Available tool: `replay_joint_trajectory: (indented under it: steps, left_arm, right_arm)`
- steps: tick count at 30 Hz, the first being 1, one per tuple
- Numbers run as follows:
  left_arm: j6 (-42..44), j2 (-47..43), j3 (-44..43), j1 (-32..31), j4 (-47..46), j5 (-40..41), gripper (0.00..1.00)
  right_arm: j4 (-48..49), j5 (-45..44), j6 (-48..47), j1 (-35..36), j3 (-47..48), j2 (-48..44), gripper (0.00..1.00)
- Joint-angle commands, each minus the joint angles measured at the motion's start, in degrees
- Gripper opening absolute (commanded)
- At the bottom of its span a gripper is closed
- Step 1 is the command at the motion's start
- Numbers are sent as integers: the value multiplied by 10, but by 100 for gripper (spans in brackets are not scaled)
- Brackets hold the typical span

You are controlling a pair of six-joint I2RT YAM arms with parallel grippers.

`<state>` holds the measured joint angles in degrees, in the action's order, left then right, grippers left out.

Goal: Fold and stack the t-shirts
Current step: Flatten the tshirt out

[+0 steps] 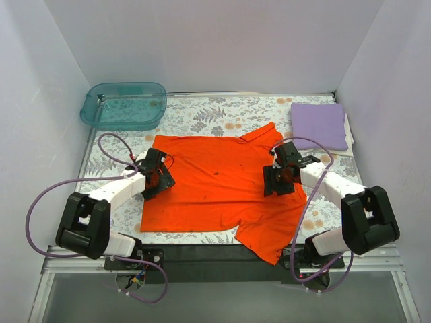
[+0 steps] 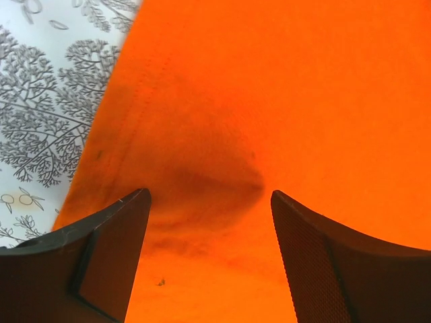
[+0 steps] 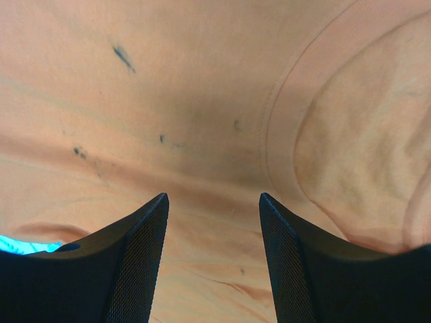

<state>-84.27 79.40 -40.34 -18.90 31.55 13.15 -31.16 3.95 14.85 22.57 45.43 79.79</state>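
The orange-red t-shirt [image 1: 219, 188] lies spread flat in the middle of the floral table; one sleeve hangs over the near edge. The lavender t-shirt [image 1: 318, 125] lies folded at the back right. My left gripper [image 1: 156, 176] is open over the shirt's left edge; in the left wrist view [image 2: 210, 202] orange cloth [image 2: 283, 101] fills the gap between the fingers. My right gripper [image 1: 277, 176] is open over the shirt's right side; in the right wrist view [image 3: 214, 202] the cloth [image 3: 202, 101] looks pale orange with a curved seam.
A translucent teal tub [image 1: 124, 105] stands at the back left corner. White walls close in the table on three sides. The floral tablecloth [image 1: 222, 114] shows around the shirt. Purple cables loop from both arms.
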Motion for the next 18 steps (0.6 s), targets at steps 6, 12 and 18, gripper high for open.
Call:
replay_joint_trajectory:
  steps: [6, 12, 18]
  left_arm:
    - [-128, -18, 64, 0, 73, -30, 63]
    - [-190, -101, 96, 0, 143, -47, 61]
    - [-223, -180, 69, 1, 220, -37, 60]
  right_arm:
    - [-24, 64, 20, 5, -74, -21, 54]
    - [-97, 91, 22, 5, -111, -58, 56]
    - [-128, 110, 18, 4, -108, -104, 57]
